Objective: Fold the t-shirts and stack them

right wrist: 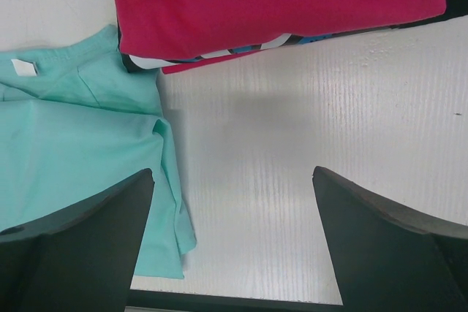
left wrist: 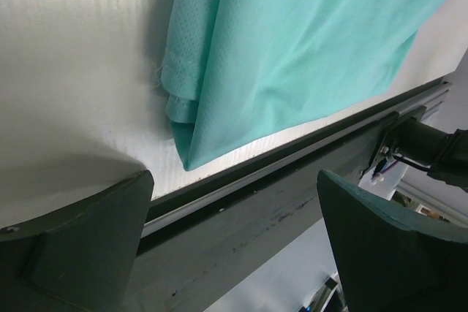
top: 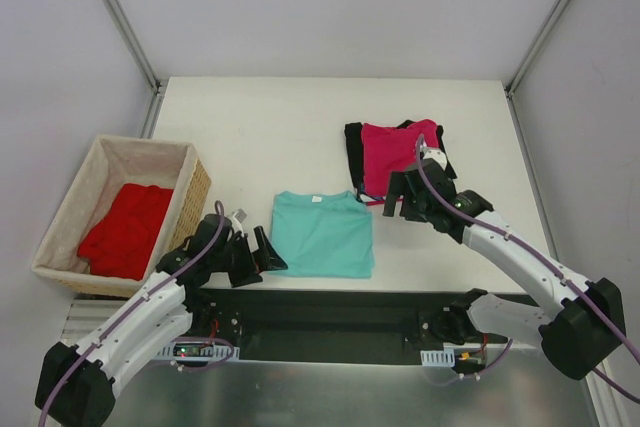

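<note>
Shirt, teal-green, soft knit cloth, short-sleeved (top: 322, 234): folded flat into a near-square panel at the front middle of the white table (top: 250, 127). Collar and white neck label point to the far edge, hem to the near edge, so its axis runs near to far.

Shirt, magenta-pink cloth (top: 395, 155): folded, top of a stack right of centre and farther back, long axis near to far, slightly slanted.

Shirt, black cloth (top: 354, 157): under the pink one, showing along the stack's left and right sides.

Shirt, striped white, blue and black (right wrist: 241, 47): only an edge shows, under the pink one at the stack's near side.

Shirt, bright red cloth (top: 127, 229): crumpled, unfolded, inside the tan woven wicker basket with pale lining (top: 190, 192) at the table's left.

Left gripper (top: 262, 259): jaws spread wide, empty, low at the near edge just beside the teal shirt's near-left corner.

Right gripper (right wrist: 234, 246): jaws spread wide, empty, over bare table between the teal shirt and the stack.
</note>
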You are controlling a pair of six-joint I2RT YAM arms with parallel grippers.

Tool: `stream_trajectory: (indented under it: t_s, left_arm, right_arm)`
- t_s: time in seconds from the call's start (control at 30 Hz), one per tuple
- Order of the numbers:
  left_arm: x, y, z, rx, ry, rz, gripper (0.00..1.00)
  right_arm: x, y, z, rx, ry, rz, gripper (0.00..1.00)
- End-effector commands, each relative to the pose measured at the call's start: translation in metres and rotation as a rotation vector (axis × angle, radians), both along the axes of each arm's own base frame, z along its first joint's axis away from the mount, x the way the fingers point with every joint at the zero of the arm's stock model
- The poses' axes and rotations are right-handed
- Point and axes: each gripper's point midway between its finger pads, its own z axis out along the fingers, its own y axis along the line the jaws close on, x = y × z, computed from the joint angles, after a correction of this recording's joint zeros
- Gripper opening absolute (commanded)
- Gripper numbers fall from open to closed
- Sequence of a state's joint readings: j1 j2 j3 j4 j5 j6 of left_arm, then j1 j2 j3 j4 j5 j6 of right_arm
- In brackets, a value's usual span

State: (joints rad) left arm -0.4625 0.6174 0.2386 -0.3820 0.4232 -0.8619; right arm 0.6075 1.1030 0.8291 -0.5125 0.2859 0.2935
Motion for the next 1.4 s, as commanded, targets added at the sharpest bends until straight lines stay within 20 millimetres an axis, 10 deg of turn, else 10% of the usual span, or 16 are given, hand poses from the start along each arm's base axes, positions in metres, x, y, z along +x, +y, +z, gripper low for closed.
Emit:
stream_trajectory:
  t_s: [0.0, 0.43, 0.63, 0.9, 1.37]
  left_arm:
    - [0.011, -0.001, -0.012, -0.007, -0.01, 0.044, 0.97]
    - [0.021, -0.007, -0.023, -0.038, -0.025, 0.05, 0.95]
    - [0.018, -0.005, -0.027, -0.04, -0.019, 0.054, 0.75]
    - [0.016, -0.004, -0.03, -0.037, -0.005, 0.051, 0.22]
    - [0.017, -0.001, -0.033, -0.022, -0.002, 0.052, 0.0]
  right_arm:
    - [0.0, 0.002, 0.0, 0.005, -0.01, 0.024, 0.95]
    - [0.0, 0.002, 0.001, -0.001, -0.012, 0.036, 0.95]
    - [0.0, 0.004, 0.0, 0.006, -0.011, 0.035, 0.95]
    - [-0.001, 0.005, 0.0, 0.013, -0.006, 0.033, 0.95]
    - [0.01, 0.02, -0.01, 0.053, -0.008, 0.058, 0.95]
